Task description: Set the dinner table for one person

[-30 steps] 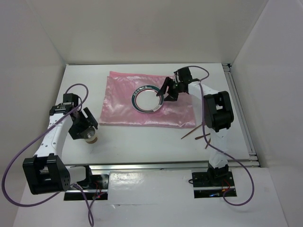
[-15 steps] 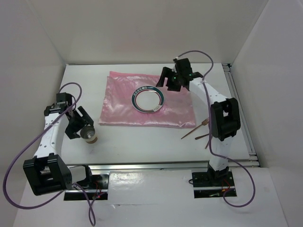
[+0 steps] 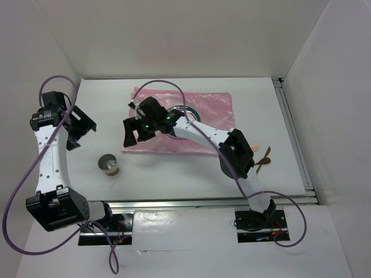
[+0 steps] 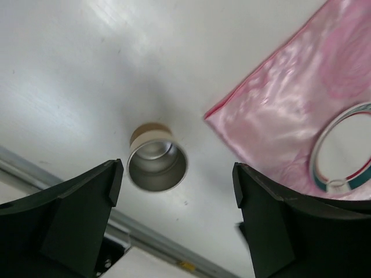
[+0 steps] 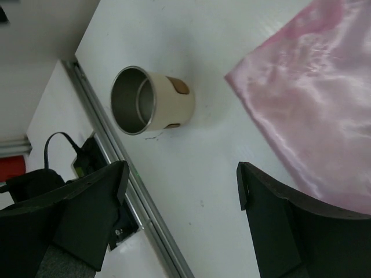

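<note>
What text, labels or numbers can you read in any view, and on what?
No readable text in any view.
plate rim: teal and red band, no letters legible.
cup: brown patch, no lettering.
yellow sticker by the rail: too small to read.

Metal-lined beige cup on the white dinner table near its railed edge; pink cloth corner beside it; right gripper gaping, empty.
</note>
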Controlling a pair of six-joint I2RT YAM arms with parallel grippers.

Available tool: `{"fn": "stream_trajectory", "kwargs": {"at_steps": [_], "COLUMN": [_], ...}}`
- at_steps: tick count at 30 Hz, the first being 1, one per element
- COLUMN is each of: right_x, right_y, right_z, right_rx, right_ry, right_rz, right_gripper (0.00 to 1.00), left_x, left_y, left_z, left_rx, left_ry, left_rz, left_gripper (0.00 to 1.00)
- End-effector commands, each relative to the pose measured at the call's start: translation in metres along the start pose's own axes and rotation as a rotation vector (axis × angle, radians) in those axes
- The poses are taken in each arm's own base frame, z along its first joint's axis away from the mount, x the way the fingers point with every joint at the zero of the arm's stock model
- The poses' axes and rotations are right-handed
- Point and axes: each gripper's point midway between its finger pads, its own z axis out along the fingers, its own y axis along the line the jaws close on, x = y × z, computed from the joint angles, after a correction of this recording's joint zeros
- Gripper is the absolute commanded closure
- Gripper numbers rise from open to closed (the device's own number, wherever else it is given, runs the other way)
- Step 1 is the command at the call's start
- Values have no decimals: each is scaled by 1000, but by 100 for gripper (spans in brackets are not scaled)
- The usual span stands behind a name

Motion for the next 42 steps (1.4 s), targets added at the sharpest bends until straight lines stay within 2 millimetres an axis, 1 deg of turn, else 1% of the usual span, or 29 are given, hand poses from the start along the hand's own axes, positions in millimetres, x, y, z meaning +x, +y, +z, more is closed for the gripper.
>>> {"fn": "stream_trajectory", "kwargs": {"at_steps": [1, 2, 3, 4, 5, 8, 9, 10, 11, 12, 13, 16, 21, 22, 24, 25, 27, 28, 31, 32, 34, 35, 36, 37, 38, 39, 40, 41, 42], "right_x": [-3, 0, 8, 5, 11, 18, 23, 19, 17, 21, 24, 19, 31, 23, 19, 9, 2, -9, -31, -49, -67, -89, -88, -97, -106, -112, -118, -130, -128], "right_y": [33, 39, 37, 44, 52, 54, 45, 52, 47, 39, 42, 39, 30, 36, 36, 44, 45, 57, 71, 73, 66, 56, 39, 21, -13, -33, -64, -115, -141], "right_z": [20, 26, 38, 43, 50, 74, 86, 89, 93, 101, 105, 117, 125, 116, 111, 102, 91, 77, 49, 26, 2, -25, -34, -48, -73, -87, -105, -136, -156], "right_rx": [-82, -95, -88, -94, -100, -71, -53, -56, -34, -18, -11, 18, 56, 57, 70, 59, 89, 79, 91, 94, 127, 151, 182, 231, 297, 331, 421, 510, 552], "right_ry": [-1, -1, 16, 5, 9, 9, 16, 3, -9, -3, -5, -45, -20, -39, -58, -79, -89, -106, -167, -199, -241, -288, -276, -300, -316, -326, -347, -382, -376], "right_rz": [-55, -66, -66, -78, -91, -113, -109, -118, -107, -103, -109, -120, -128, -132, -134, -139, -146, -150, -157, -150, -138, -121, -103, -97, -68, -62, -40, 21, 50], "right_gripper": [13, 13, 11, 11, 11, 11, 11, 12, 12, 15, 16, 25, 47, 59, 74, 88, 100, 100, 100, 100, 100, 100, 100, 100, 100, 100, 100, 100, 100], "left_x": [-36, -42, -45, -51, -54, -61, -60, -60, -60, -60, -58, -52, -46, -48, -46, -47, -44, -44, -46, -45, -44, -44, -43, -43, -42, -37, -33, -34, -27], "left_y": [-11, -15, -15, -19, -19, -20, -20, -20, -20, -19, -18, -20, -18, -19, -18, -20, -21, -20, -23, -24, -26, -26, -28, -31, -33, -37, -39, -44, -44], "left_z": [-23, -29, -31, -39, -44, -55, -60, -60, -63, -63, -63, -59, -53, -54, -51, -51, -49, -49, -49, -49, -47, -47, -48, -48, -46, -46, -44, -43, -39], "left_rx": [5, 20, 12, 28, 30, 52, 60, 60, 65, 64, 63, 82, 76, 81, 75, 88, 92, 91, 105, 112, 123, 123, 132, 150, 163, 196, 210, 238, 251], "left_ry": [-85, -107, -111, -135, -156, -198, -209, -210, -217, -218, -215, -197, -173, -181, -172, -174, -161, -161, -165, -160, -154, -154, -148, -148, -142, -126, -108, -109, -93], "left_rz": [-61, -77, -77, -90, -92, -113, -114, -114, -114, -105, -105, -102, -91, -91, -91, -91, -89, -80, -79, -79, -77, -77, -76, -61, -48, -32, -15, -11, 2], "left_gripper": [5, 5, 5, 5, 4, 4, 4, 4, 4, 4, 4, 4, 4, 4, 4, 4, 4, 4, 4, 4, 4, 4, 4, 4, 4, 4, 4, 4, 4]}}
